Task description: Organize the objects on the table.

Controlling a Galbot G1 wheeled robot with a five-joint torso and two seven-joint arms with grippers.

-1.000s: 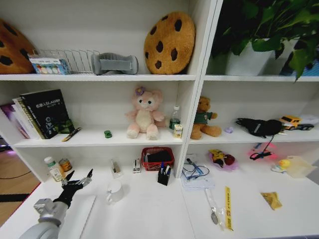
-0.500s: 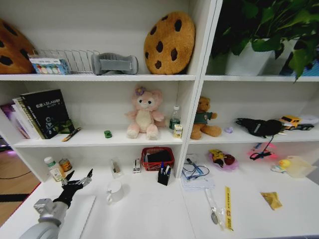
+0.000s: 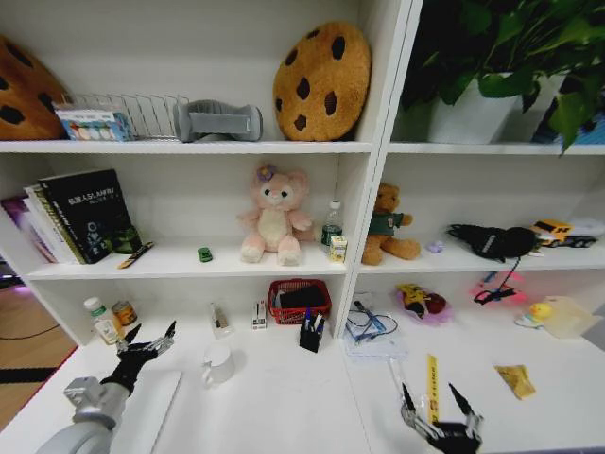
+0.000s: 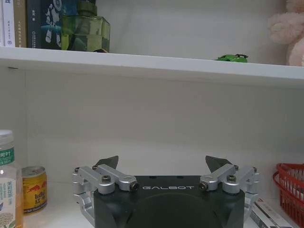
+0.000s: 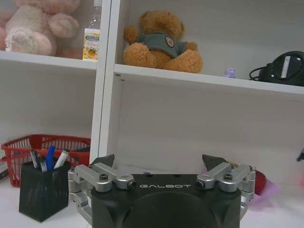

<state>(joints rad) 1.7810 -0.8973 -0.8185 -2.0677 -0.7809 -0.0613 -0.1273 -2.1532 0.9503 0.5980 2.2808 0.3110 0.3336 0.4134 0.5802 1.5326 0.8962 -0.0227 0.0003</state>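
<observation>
Table (image 3: 284, 397), right pincer (image 3: 440, 409) newly over it.

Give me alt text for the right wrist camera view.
The open right gripper hovers above the white table, facing shelving. A black pen cup of markers stands before a red basket; a brown teddy bear sits on the shelf above.

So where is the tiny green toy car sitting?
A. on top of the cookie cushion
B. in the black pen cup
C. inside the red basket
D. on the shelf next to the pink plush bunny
D: the green toy car sits on the middle shelf, just beside the pink plush bunny and not touching it.
</observation>
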